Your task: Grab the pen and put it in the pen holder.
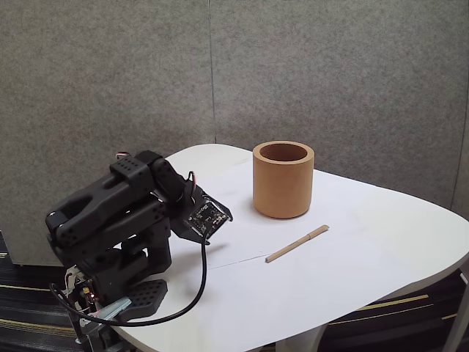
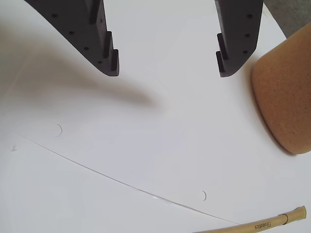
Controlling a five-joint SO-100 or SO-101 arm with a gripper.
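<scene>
Jaws stand part open with nothing between them: in the wrist view the gripper (image 2: 167, 72) hangs over bare white table (image 2: 146, 145), its two dark fingers (image 2: 104, 53) pointing down. Below them the pen (image 2: 257, 225) lies flat near the lower edge, and the cup (image 2: 286, 102) stands at right. In the fixed view the arm (image 1: 117, 213) sits folded at the table's left, the pen (image 1: 297, 244) lies just in front of the cup (image 1: 283, 180), not touching it.

A white, rounded tabletop (image 1: 381, 242) is seen in the fixed view. The pen holder (image 1: 283, 180) is stood upright on it. The pen (image 1: 297, 243) is laid flat just in front of the pen holder, apart from it.
</scene>
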